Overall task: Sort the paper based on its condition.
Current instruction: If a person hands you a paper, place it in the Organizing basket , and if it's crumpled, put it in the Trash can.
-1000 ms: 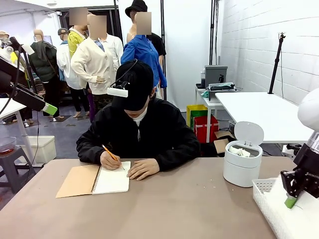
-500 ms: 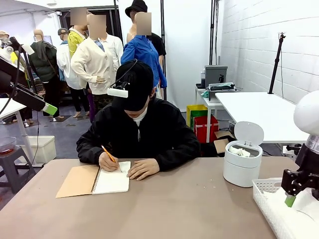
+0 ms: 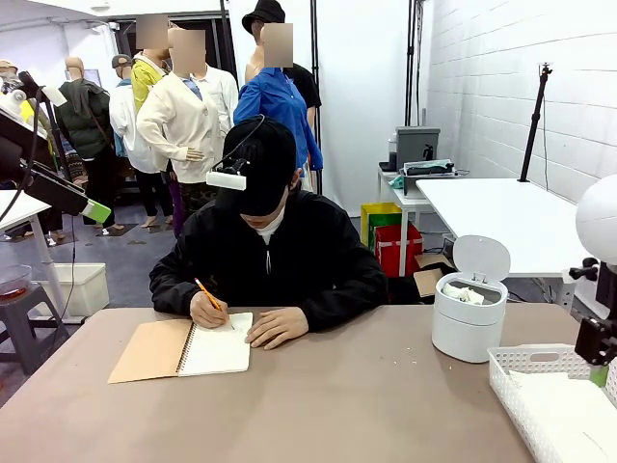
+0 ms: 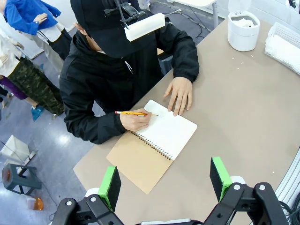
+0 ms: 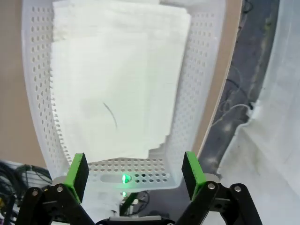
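Table top [image 3: 366,405]: smooth, matt, tan. Basket [image 5: 36,103]: white perforated plastic, slight sheen. Paper sheets [image 5: 117,70] in basket: white, flat, smooth, matt. Bin [image 3: 468,338]: white glossy plastic. Paper wads [image 3: 465,294] inside bin: white, wrinkled. Notebook [image 4: 154,143]: matt brown card cover, wire spiral, smooth white page. Jacket [image 3: 308,260]: black matt cloth.

Table centre [image 3: 366,405] bare; notebook [image 3: 217,352], person's hands [image 3: 277,328] far-left; bin [image 3: 468,323], basket [image 3: 511,381] right.

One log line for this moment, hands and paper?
left hand: open | right hand: open, over basket | flat sheets: in basket | crumpled paper: in bin | person: writing in notebook
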### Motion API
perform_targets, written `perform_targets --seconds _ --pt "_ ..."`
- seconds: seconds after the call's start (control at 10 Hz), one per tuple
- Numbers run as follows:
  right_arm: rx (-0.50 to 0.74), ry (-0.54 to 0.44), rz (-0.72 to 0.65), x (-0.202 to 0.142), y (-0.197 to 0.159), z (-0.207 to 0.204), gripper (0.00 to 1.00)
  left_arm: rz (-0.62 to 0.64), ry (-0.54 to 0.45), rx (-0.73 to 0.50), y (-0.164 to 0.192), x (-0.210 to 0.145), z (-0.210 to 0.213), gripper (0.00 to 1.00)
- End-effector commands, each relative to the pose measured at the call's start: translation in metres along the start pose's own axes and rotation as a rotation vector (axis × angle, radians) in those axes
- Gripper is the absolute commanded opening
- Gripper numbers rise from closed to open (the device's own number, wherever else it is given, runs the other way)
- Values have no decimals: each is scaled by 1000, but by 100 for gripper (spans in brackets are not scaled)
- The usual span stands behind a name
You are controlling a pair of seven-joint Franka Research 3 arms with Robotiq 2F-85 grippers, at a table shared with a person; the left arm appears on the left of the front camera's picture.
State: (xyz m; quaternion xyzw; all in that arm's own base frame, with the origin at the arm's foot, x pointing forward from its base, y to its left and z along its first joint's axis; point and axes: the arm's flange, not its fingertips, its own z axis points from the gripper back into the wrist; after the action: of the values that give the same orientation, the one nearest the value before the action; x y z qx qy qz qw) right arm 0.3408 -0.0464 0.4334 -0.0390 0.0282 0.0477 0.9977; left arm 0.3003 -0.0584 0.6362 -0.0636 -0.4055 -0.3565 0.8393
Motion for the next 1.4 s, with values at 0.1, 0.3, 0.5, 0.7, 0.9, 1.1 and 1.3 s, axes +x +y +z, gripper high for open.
perform_targets --seconds 0.1,0.3,0.5,0.7,0.9,1.1,1.3 --pt "-1 -86 36 1 -5 24 100 1 4 6 0 0 0 100" --pt "104 -144 -23 5 -6 38 100 1 4 6 0 0 0 100" --pt "-13 -86 7 2 -5 31 100 1 4 6 0 0 0 100" --pt "-13 -86 7 2 -5 31 100 1 4 6 0 0 0 100" --pt "7 -96 2 2 -5 35 100 1 4 6 0 0 0 100" --pt "127 -143 289 13 35 63 100 1 4 6 0 0 0 100" --pt "173 -225 467 40 69 92 100 1 4 6 0 0 0 100"
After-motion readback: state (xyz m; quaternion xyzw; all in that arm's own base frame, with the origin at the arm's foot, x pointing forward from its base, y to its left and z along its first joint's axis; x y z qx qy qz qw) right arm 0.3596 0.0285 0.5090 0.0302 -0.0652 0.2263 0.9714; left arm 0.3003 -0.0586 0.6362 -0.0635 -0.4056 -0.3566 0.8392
